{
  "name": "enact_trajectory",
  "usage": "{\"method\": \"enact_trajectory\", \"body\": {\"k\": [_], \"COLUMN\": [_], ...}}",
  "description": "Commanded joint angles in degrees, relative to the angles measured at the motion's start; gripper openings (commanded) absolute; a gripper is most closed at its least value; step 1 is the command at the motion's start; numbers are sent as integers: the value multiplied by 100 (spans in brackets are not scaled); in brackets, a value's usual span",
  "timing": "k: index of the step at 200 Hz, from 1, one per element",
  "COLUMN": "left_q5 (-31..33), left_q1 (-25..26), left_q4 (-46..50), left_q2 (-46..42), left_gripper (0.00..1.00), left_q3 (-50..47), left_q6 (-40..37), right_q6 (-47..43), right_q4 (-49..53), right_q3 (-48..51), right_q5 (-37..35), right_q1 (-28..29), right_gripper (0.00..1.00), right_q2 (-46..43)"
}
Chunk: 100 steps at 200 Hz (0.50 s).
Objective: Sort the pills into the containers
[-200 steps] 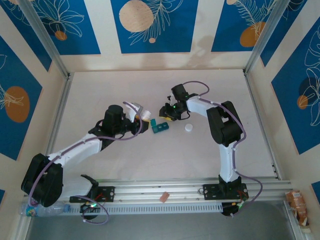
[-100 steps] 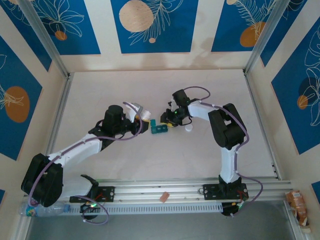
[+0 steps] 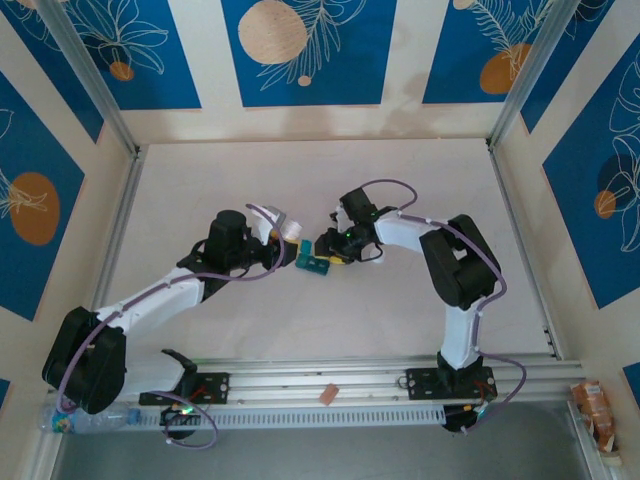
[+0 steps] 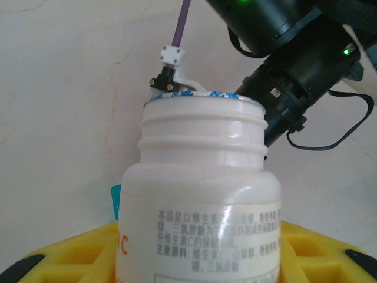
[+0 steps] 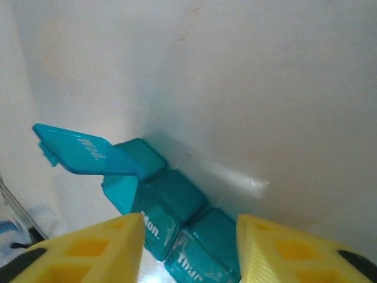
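The containers are a teal pill box of three compartments at mid table. In the right wrist view the pill box has one lid raised and two lids down. My right gripper hovers just right of it. Seen from the wrist, the right gripper is open, its yellow fingers either side of the box's near end. My left gripper is shut on an uncapped white bottle just left of the box. The bottle stands between the left gripper's fingers. The pills are out of view.
The right arm's black wrist sits close behind the bottle mouth. An aluminium rail runs along the near edge, and upright posts stand at the back corners. Bare table lies to the back and left.
The right gripper has moved level to the pill box and its jaws have opened. The box has shifted slightly left. The left arm and bottle have stayed put.
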<state>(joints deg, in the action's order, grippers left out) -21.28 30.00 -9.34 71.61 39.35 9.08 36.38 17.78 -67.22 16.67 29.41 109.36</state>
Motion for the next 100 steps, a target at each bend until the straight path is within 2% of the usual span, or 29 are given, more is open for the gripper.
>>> {"method": "enact_trajectory", "body": {"k": [1, 26, 100], "left_q5": [31, 27, 44], "left_q1": [-49, -52, -48], "left_q4": [-70, 82, 758], "left_q2": [-69, -43, 226], "left_gripper": [0, 0, 0], "left_q3": [-77, -86, 58], "left_q6": [19, -44, -253], "right_q6": [1, -97, -713], "right_q4": [6, 108, 583], "right_q3": [95, 131, 200], "right_q5": [-13, -174, -1416], "right_q1": [-38, -51, 116], "right_gripper": [56, 67, 77], "right_q2": [-481, -781, -1245]}}
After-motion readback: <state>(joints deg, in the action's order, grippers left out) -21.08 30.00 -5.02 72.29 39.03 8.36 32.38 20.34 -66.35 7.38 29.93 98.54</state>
